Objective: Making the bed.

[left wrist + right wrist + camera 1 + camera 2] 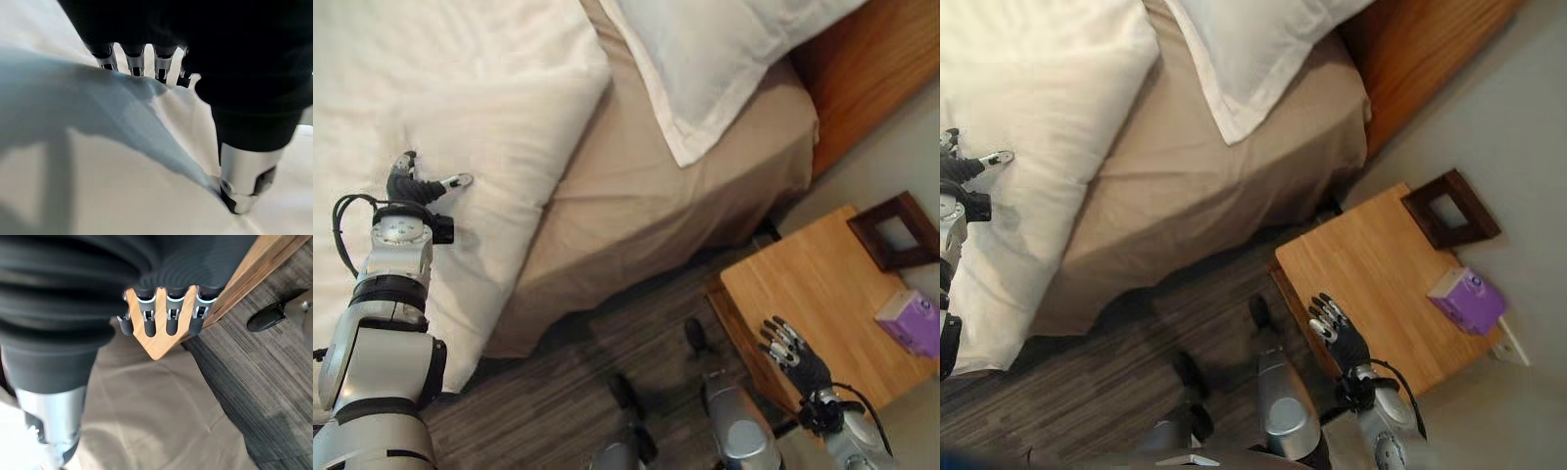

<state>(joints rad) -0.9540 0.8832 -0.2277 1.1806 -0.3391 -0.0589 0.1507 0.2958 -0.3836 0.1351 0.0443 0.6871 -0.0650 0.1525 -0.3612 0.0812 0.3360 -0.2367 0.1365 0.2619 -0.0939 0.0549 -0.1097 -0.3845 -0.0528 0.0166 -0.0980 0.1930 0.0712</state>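
Floor [558, 392]: dark grey wood-grain planks beside bed. Headboard [881, 69]: reddish-brown wood, upper right. Wall [1528, 127]: plain pale grey, right of headboard. Nightstand [813, 294]: light wood top, just beside bed, set at angle. On it: dark brown frame [896, 230] at far corner, purple box [911, 321] near right edge, the two apart. Light soft, even

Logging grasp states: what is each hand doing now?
Left hand: open on the white duvet.
Right hand: open, over the wooden nightstand.
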